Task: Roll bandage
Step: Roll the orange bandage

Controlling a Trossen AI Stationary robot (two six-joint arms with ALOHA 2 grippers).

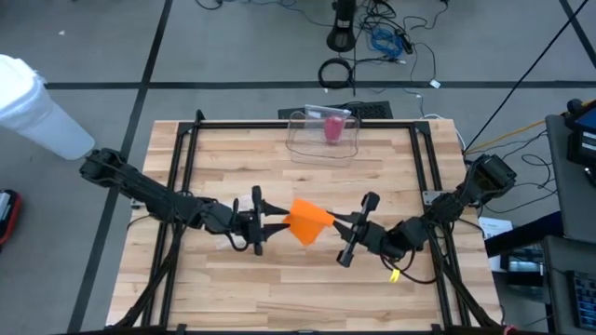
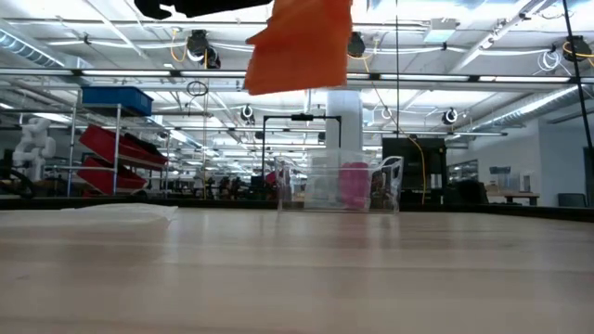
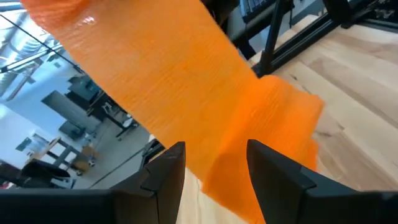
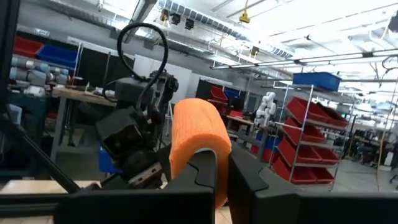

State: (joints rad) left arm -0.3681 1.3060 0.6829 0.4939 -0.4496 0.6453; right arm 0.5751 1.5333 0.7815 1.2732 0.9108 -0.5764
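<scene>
Right hand (image 4: pixel 222 177) pinching orange bandage (image 1: pixel 308 221) | left hand (image 3: pixel 211 163) around it

Bandage (image 2: pixel 302 42) top, perhaps both end effectors, beyond frame edge.

A big industrial lab or workshop: open ceiling with strip lights (image 2: pixel 111 72), racks of red bins (image 2: pixel 116 153), workbenches, cables (image 1: pixel 372 42) on the floor.

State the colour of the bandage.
Orange; the bandage shows best in the left wrist view.
</scene>
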